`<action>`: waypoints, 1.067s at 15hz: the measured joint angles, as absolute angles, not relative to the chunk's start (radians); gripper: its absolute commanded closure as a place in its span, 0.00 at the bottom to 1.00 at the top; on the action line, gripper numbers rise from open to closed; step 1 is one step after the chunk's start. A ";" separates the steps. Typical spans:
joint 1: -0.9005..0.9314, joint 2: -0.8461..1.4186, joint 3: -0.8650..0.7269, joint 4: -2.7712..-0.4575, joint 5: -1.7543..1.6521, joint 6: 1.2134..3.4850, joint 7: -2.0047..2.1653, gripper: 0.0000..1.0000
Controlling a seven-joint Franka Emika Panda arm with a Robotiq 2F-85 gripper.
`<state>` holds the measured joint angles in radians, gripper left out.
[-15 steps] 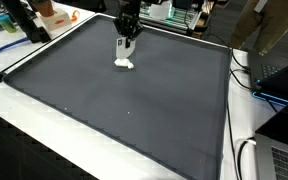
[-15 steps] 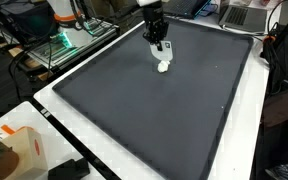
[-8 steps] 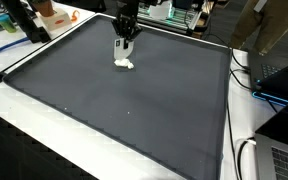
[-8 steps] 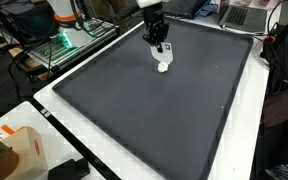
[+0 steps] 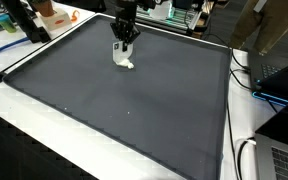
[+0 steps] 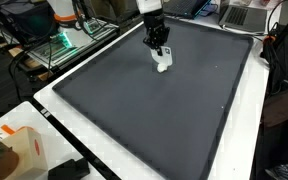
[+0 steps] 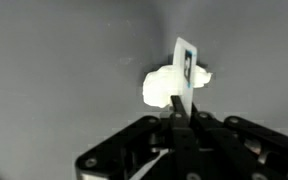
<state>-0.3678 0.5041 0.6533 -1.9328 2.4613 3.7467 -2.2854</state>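
Observation:
A small white lumpy object (image 5: 127, 64) (image 6: 163, 66) sits at the far part of the dark grey mat (image 5: 124, 110) (image 6: 154, 120), right under my gripper (image 5: 124, 48) (image 6: 159, 50). In the wrist view the black fingers (image 7: 179, 112) are shut on a separate thin white piece with a dark mark (image 7: 185, 62) that reaches down to the white object (image 7: 159, 88). I cannot tell whether the object still touches the mat.
The mat covers most of a white table (image 6: 74, 135). Orange and blue items (image 5: 54, 15) and a black stand (image 5: 24, 25) are at one far corner. Cables and a laptop (image 5: 274, 80) lie beside the mat. A green-lit rack (image 6: 59, 45) stands off the table.
My gripper has come down a little and shifted slightly, staying shut on the thin piece; the white object has stayed in place.

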 measured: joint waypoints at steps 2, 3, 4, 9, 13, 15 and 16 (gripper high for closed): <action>-0.362 0.520 0.642 -1.913 2.462 3.767 -2.285 0.99; -0.356 0.527 0.634 -1.903 2.463 3.776 -2.285 0.99; -0.348 0.534 0.629 -1.891 2.465 3.785 -2.285 0.99; -0.316 0.575 0.612 -1.833 2.473 3.838 -2.286 0.99; -0.290 0.617 0.592 -1.771 2.481 3.900 -2.286 0.99; -0.276 0.637 0.580 -1.739 2.490 3.928 -2.287 0.99; -0.272 0.648 0.577 -1.723 2.497 3.942 -2.290 0.99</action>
<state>-0.2717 0.6476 0.5768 -1.7230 2.4969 3.9417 -2.2905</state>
